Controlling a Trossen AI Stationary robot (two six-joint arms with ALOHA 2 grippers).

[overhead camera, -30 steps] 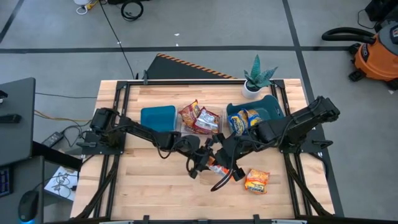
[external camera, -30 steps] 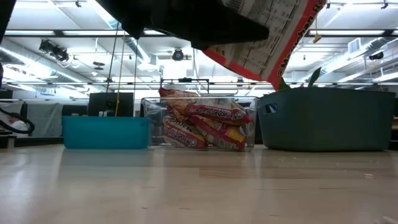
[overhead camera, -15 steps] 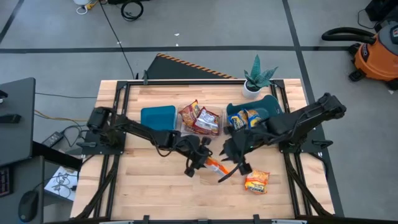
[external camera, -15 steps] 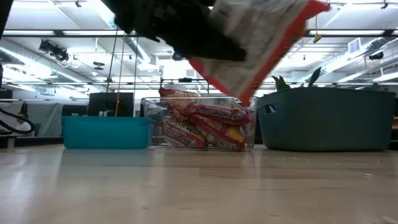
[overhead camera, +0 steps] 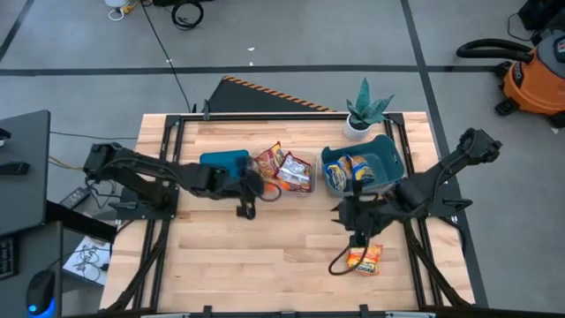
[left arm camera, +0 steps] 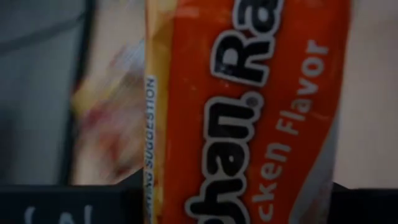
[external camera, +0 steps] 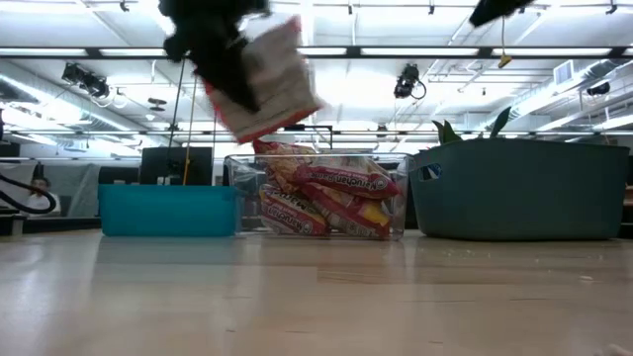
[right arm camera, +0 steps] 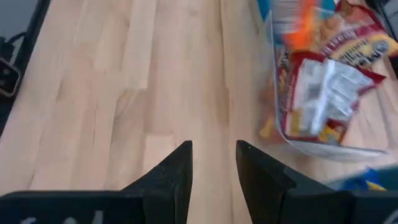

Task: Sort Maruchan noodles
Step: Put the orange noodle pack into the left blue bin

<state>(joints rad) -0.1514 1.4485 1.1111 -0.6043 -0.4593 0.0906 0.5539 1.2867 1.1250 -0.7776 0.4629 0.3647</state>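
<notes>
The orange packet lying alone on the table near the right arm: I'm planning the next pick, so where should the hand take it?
The orange packet lies flat on the bare table. Probably best to come straight down and pinch one crimped short edge, since the right hand hovers close beside it, open.

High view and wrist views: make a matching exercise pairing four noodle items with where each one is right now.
Things:
1. red packets
2. blue-and-yellow packets
3. orange Chicken Flavor packet
4. loose packet

Places:
A. in the teal bin
B. held in the air by the left gripper
C. in the clear bin
D. lying on the table, near the open right gripper

Pairs: 1-C, 2-A, 3-B, 4-D
</notes>
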